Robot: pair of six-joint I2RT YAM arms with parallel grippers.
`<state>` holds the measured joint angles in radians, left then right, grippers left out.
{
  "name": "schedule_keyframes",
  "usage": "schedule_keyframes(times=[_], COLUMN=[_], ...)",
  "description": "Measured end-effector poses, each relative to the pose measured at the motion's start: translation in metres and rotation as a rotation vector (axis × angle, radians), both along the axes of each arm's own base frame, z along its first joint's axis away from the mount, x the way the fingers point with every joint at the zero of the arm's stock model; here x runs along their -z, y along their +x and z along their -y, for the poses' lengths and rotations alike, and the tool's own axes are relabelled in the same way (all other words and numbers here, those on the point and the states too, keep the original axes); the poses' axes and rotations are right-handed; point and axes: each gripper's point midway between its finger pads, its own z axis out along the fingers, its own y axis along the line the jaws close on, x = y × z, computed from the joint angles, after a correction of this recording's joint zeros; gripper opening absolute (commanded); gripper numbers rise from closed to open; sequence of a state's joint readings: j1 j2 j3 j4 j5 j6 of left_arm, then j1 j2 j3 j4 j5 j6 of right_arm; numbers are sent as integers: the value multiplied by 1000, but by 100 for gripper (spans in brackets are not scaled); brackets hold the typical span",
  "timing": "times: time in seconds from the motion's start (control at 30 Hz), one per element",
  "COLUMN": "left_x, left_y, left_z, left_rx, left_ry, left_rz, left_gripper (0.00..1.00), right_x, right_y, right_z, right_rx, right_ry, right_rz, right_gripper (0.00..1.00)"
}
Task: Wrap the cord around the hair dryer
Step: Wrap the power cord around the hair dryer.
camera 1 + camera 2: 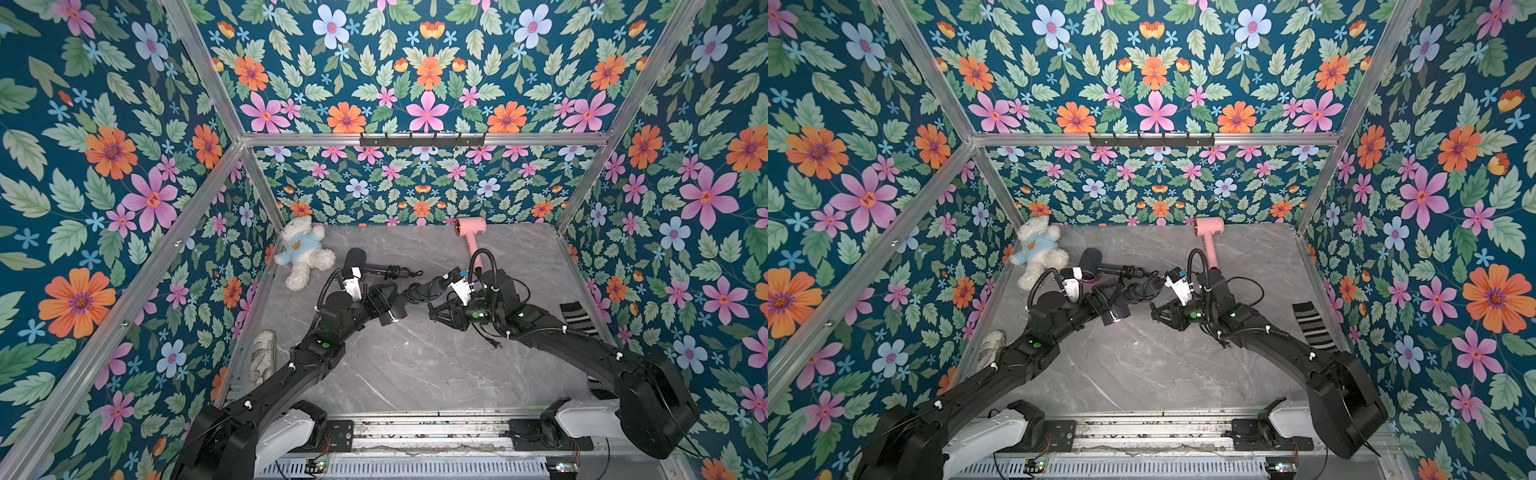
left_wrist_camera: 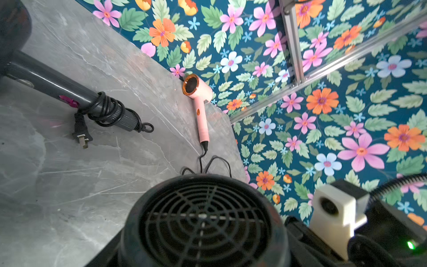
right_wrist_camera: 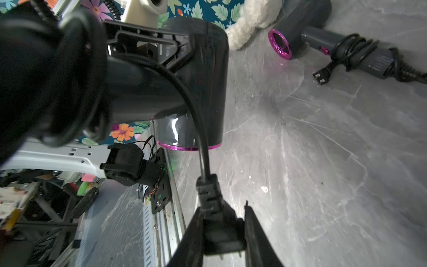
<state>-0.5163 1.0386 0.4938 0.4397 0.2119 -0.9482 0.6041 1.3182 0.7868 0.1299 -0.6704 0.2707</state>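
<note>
Item: blk hair dryer point(image 1: 391, 311), mid-frame. L gripper point(image 1: 381, 301) clamped on it; R gripper point(image 3: 223, 234) pinched plug point(image 3: 213, 203). We judged cord point(image 3: 200, 136) needed steady tension, turns snug along handle point(image 3: 138, 92).

A robot lab booth: aluminium frame point(image 1: 291, 139), floral wallpaper panels point(image 1: 428, 62) (workshop clutter point(image 3: 34, 208) outside).

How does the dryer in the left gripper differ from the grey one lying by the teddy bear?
The held dryer is raised in the left gripper; the grey dryer lies on the table. The held dryer's plug sits in the right gripper, cord not fully wound; the grey dryer's cord is coiled on its handle, plug free. Both are dark with a magenta nozzle ring.
</note>
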Motion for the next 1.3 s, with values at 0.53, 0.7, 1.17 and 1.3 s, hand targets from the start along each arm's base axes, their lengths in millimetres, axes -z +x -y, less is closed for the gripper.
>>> schedule_keyframes(times=[0.53,0.7,1.17,1.3], left_x=[-5,11,36,40], left_y=[-7,-12,-29,-27], left_z=[-18,-42,-110,-112], left_rx=[-293,-404,-646,-640], left_ry=[7,98,454,598], left_rz=[-165,-201,-243,-257], left_gripper=[0,0,0,0], right_x=[7,17,4,-3], right_y=[-1,3,-15,-29], right_z=[-46,-44,-57,-66], right_rx=[186,210,34,-28], right_ry=[-303,-469,-614,-569], right_rz=[509,610,490,399], right_gripper=[0,0,0,0])
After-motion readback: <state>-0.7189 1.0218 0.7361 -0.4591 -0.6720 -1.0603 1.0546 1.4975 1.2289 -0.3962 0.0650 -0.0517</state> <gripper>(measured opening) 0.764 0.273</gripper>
